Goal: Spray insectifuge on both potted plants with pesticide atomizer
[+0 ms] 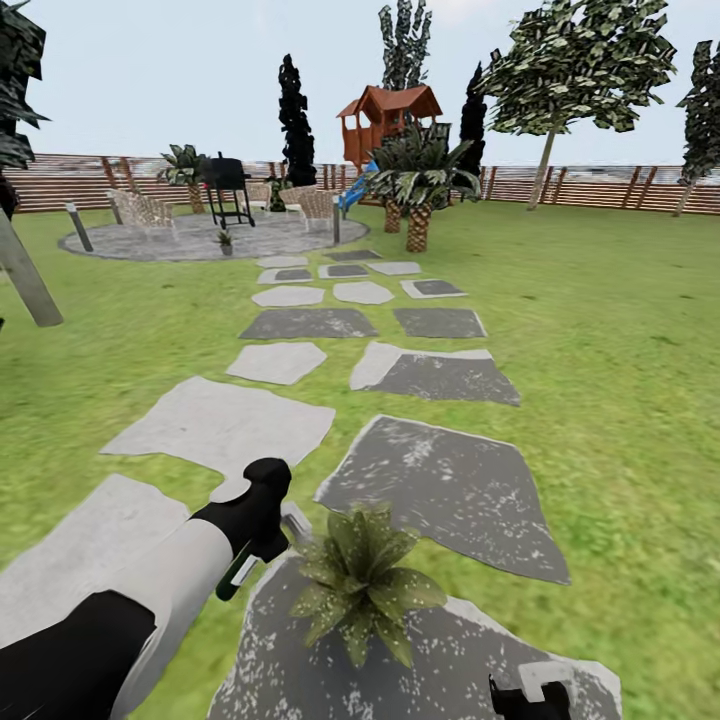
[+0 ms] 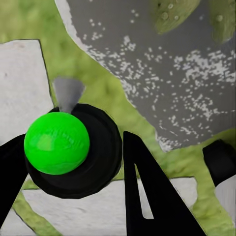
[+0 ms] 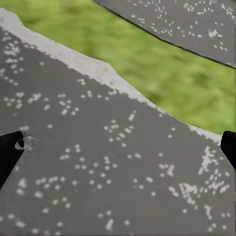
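1. left gripper (image 1: 275, 540): black, clamped on the atomizer with round black top and bright green knob, held just beside a low rosette of pointed green leaves (image 1: 360, 580) on a speckled grey stepping stone (image 1: 440, 650).
2. right gripper (image 3: 118, 147): black tips seen set wide apart over the stone.
3. second small rosette (image 1: 225, 240): noted far off on the round grey patio (image 1: 200, 243).

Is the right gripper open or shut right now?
Open: in the right wrist view its black fingers sit far apart over the speckled grey stepping stone, nothing between.
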You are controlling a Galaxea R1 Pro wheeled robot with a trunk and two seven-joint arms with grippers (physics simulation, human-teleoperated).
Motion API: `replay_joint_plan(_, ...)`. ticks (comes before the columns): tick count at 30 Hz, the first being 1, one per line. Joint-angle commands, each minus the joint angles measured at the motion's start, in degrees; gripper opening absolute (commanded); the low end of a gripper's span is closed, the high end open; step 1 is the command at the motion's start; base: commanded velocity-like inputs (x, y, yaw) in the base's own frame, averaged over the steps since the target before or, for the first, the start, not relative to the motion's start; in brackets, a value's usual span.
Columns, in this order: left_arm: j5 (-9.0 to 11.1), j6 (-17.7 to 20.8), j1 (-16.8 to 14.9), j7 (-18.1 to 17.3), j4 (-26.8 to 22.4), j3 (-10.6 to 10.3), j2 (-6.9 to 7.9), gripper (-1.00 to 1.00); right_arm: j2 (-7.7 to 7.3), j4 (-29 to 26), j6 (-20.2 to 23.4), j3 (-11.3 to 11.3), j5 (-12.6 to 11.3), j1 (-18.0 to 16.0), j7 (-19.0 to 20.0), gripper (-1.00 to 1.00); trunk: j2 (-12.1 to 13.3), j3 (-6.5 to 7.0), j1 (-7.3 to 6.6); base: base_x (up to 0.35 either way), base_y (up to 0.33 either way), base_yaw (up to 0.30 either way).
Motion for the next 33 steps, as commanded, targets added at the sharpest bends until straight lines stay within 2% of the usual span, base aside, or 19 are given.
replay_joint_plan(1,-0.5,0.3,0.0,-0.5,-0.1,-0.1,-0.07,-1.0,0.0,0.1,-0.2,-0.5,0.6,0.0,-0.2,1.0,0.0,-0.05,-0.01,0.129,0.297,0.0)
replay_joint_plan(7,-0.6,0.3,0.0,-0.4,-0.2,-0.2,0.03,-1.0,0.0,0.1,-0.2,-0.5,0.6,0.0,-0.2,1.0,0.0,-0.05,-0.01,0.043,0.074,-0.009)
replay_joint_plan(10,-0.6,0.4,-0.7,-0.4,-0.3,-0.1,0.42,-1.0,0.0,0.1,-0.2,-0.5,0.6,0.0,-0.2,1.0,0.0,-0.05,-0.01,0.001,0.002,-0.224)
replay_joint_plan(14,-0.5,0.3,-0.2,-0.1,-0.5,0.3,3.43,-1.0,0.0,0.1,-0.2,-0.5,0.6,0.0,-0.2,1.0,0.0,-0.05,-0.01,-0.191,0.0,-0.111)
replay_joint_plan(17,0.0,-0.1,0.3,0.1,-2.6,1.9,5.82,-1.0,0.0,0.1,-0.2,-0.5,0.6,0.0,-0.2,1.0,0.0,-0.05,-0.01,-0.338,0.0,-0.005)
replay_joint_plan(21,0.5,-1.2,0.5,0.1,-3.4,4.5,6.64,-1.0,0.0,0.1,-0.3,-0.5,0.6,0.0,-0.2,1.0,0.0,-0.05,-0.01,-0.343,0.0,-0.001)
replay_joint_plan(22,0.5,-2.7,0.9,0.1,-3.4,4.8,6.67,-1.0,0.0,0.1,-0.3,-0.5,0.6,0.0,-0.2,1.0,0.0,-0.05,-0.01,-0.344,0.0,0.0)
replay_joint_plan(24,1.5,-7.1,3.5,0.7,-3.4,5.8,6.69,-1.0,0.05,0.1,-0.3,-0.5,0.6,0.0,-0.2,1.0,0.0,-0.05,-0.01,-0.345,0.0,0.0)
replay_joint_plan(25,3.9,-13.2,6.4,4.1,-3.4,10.3,6.77,-1.0,0.07,0.1,-0.3,-0.5,0.6,0.0,-0.2,1.0,0.0,-0.05,-0.01,-0.345,0.0,0.0)
replay_joint_plan(26,4.9,-16.2,7.6,7.0,-3.1,13.7,6.88,-1.0,0.06,0.2,-0.3,-0.5,0.6,0.0,-0.1,1.0,0.0,-0.05,-0.01,-0.345,0.0,0.0)
replay_joint_plan(27,5.5,-19.2,8.6,10.0,-2.9,17.3,7.01,-1.0,0.07,0.2,-0.3,-0.5,0.6,0.0,-0.1,1.0,0.0,-0.05,-0.01,-0.345,0.0,0.0)
replay_joint_plan(28,5.8,-21.2,9.3,11.7,-2.7,19.6,7.05,-1.0,0.08,0.2,-0.3,-0.5,0.6,0.0,-0.1,1.0,0.0,-0.05,-0.01,-0.345,0.0,0.0)
replay_joint_plan(29,6.1,-25.5,11.0,14.1,-2.6,23.7,7.1,-1.0,0.08,0.2,-0.3,-0.5,0.6,0.0,-0.1,1.0,0.0,-0.05,-0.01,-0.345,0.0,0.0)
replay_joint_plan(31,6.1,-30.1,13.5,15.4,-2.6,27.9,7.43,-1.0,0.08,0.2,-0.3,-0.5,0.6,0.0,-0.1,1.0,0.0,-0.05,-0.01,-0.345,0.0,0.0)
replay_joint_plan(33,6.2,-31.6,15.2,15.8,-3.0,30.3,8.71,-1.0,0.09,0.2,-0.3,-0.5,0.6,0.0,-0.1,1.0,0.0,-0.05,-0.01,-0.345,0.0,0.0)
